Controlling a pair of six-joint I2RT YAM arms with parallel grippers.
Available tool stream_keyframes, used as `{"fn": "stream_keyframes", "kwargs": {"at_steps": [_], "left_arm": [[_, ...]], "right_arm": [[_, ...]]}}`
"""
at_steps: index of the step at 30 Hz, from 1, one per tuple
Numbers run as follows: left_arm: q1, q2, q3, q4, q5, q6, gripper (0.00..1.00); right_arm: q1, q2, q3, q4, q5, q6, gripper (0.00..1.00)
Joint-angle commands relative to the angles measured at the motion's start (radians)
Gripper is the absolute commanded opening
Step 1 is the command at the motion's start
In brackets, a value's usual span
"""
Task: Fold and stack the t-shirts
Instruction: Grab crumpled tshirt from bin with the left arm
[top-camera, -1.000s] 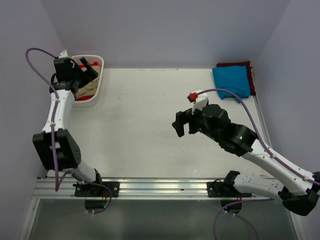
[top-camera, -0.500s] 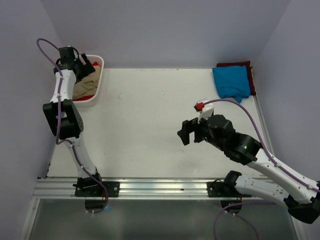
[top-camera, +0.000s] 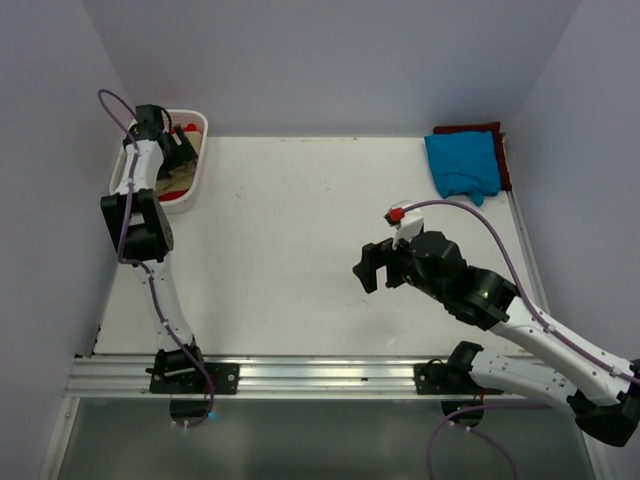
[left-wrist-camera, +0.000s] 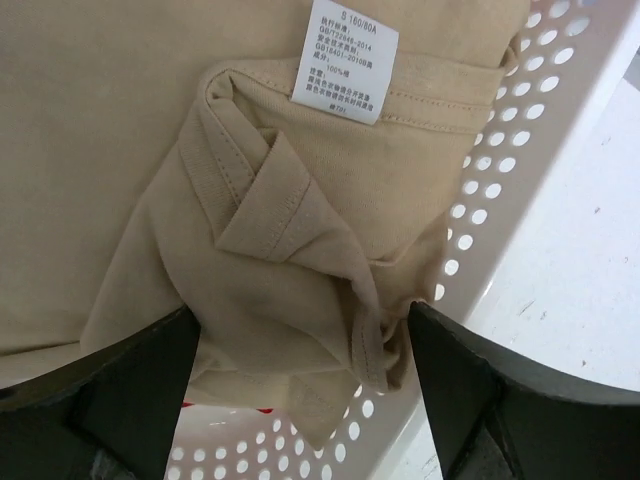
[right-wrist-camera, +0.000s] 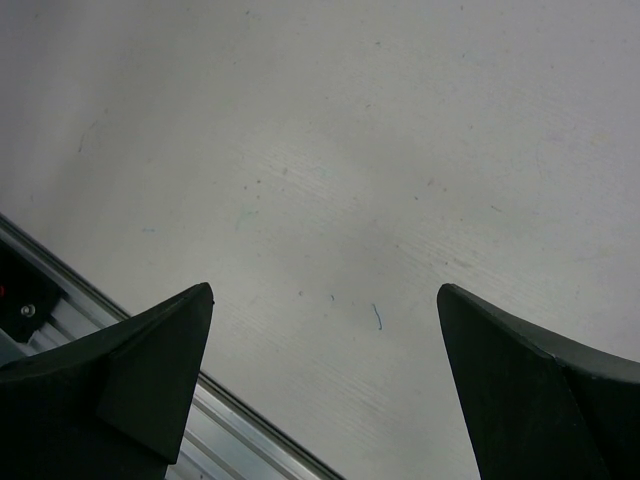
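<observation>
Tan cotton jersey fills the left wrist view: the tan t-shirt (left-wrist-camera: 270, 190) lies crumpled in the white plastic basket (left-wrist-camera: 520, 150), its ribbed hem bunched into soft overlapping folds and a white printed care label (left-wrist-camera: 345, 60) sewn at a seam. The basket wall is seen as a smooth lattice pierced by rows of round holes, and a sliver of red t-shirt (left-wrist-camera: 225, 408) is glimpsed beneath the tan cloth at the bottom edge. The left gripper (left-wrist-camera: 300, 330) is lowered into the basket at the far left corner of the table (top-camera: 290, 230), its dark matte fingers (left-wrist-camera: 150, 380) spread apart with the bunched fold lying between them; no squeezing of the cloth is seen. At the far right corner a bright blue t-shirt (top-camera: 462, 165) is laid folded into a rough rectangle on top of a dark maroon t-shirt (top-camera: 470, 129), of which only the edges show. The right gripper (right-wrist-camera: 325, 295) is held over the bare, faintly scuffed white tabletop, near its middle, with its broad black fingers (right-wrist-camera: 130, 380) wide apart and nothing between them
</observation>
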Motion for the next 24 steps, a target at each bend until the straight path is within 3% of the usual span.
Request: {"fn": "stream_keyframes", "kwargs": {"at_steps": [1,4,5,7,8,10,13,14,18,24], "left_arm": [[-0.002,0.004,0.050,0.008,-0.035,0.014,0.87],[-0.002,-0.004,0.030,0.026,-0.017,0.017,0.67],[-0.002,-0.007,0.023,0.040,-0.009,0.020,0.52],[-0.002,-0.017,0.000,0.054,-0.008,0.028,0.36],[-0.002,-0.017,-0.004,0.061,-0.009,0.031,0.22],[-0.002,-0.008,-0.002,0.058,-0.008,0.034,0.12],[-0.002,0.009,-0.002,0.058,0.000,0.035,0.07],[-0.002,0.010,-0.004,0.061,0.009,0.035,0.00],[-0.002,-0.016,-0.027,0.077,0.051,0.035,0.00],[-0.032,-0.269,-0.128,0.143,0.072,0.011,0.00]], "right_arm": [[0.003,0.012,-0.001,0.050,0.005,0.010,0.99],[0.003,0.027,-0.001,0.053,0.010,0.007,0.99],[0.003,0.031,0.001,0.055,0.010,0.007,0.99],[0.003,0.044,0.004,0.058,0.008,0.010,0.99],[0.003,0.047,0.005,0.058,0.007,0.010,0.99],[0.003,0.054,0.008,0.059,0.007,0.011,0.99],[0.003,0.056,0.011,0.056,0.008,0.010,0.99],[0.003,0.055,0.011,0.056,0.011,0.011,0.99],[0.003,0.047,0.005,0.053,0.017,0.011,0.99],[0.003,0.061,-0.010,0.076,0.011,0.005,0.99]]}}
